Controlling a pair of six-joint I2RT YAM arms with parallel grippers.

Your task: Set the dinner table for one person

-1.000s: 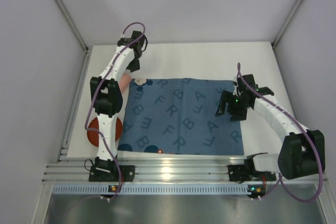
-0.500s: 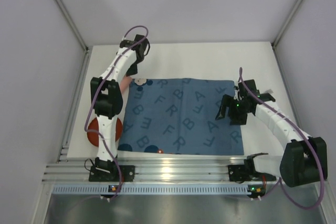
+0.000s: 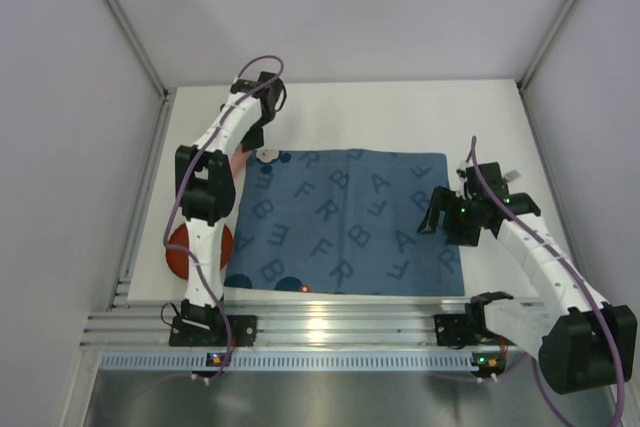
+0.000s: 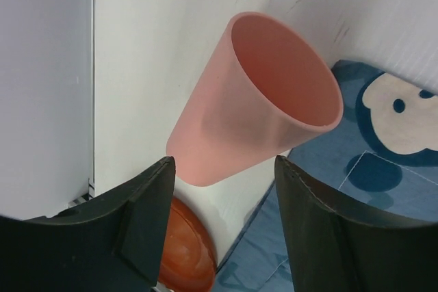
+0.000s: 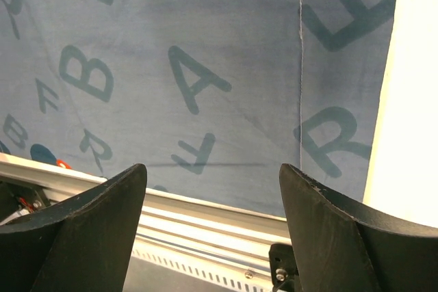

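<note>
While the place setting looks barely begun, the top view is showing a blue lettered mat [image 3: 340, 222] lying flat on the white worktop [image 3: 400, 112], w/ no dish or cup sitting on it. A pink cup [image 3: 237, 159] is showing just off the mat's far-left corner, w/ the left hand [image 3: 248, 139] reaching over it. A red dish [image 3: 180, 247] is sitting off the mat's left edge, partly hidden by the left arm. The right hand [image 3: 447, 222] is hovering over the mat's right edge, carrying nothing.

Left wrist view: the cup [image 4: 253, 107] is tilting over bare worktop, mouth facing up & toward the mat corner. The fingers [image 4: 147, 217] are standing wide apart either side of its base. Can't tell if they're pressing it or just flanking it, nor if it's resting or lifted. The red dish [image 4: 185, 254] is peeking out below.

Right wrist view: the right hand [image 5: 212, 176] is gaping wide & empty above the mat, w/ the rail [image 5: 205, 217] at the near edge & a strip of worktop at right.

Progress, as I'm reading it: the mat is down, so approx. one step is done. The cup & dish are both waiting off the mat & need placing. What looks like the end of a grey fork is showing right of the mat in the top view.
</note>
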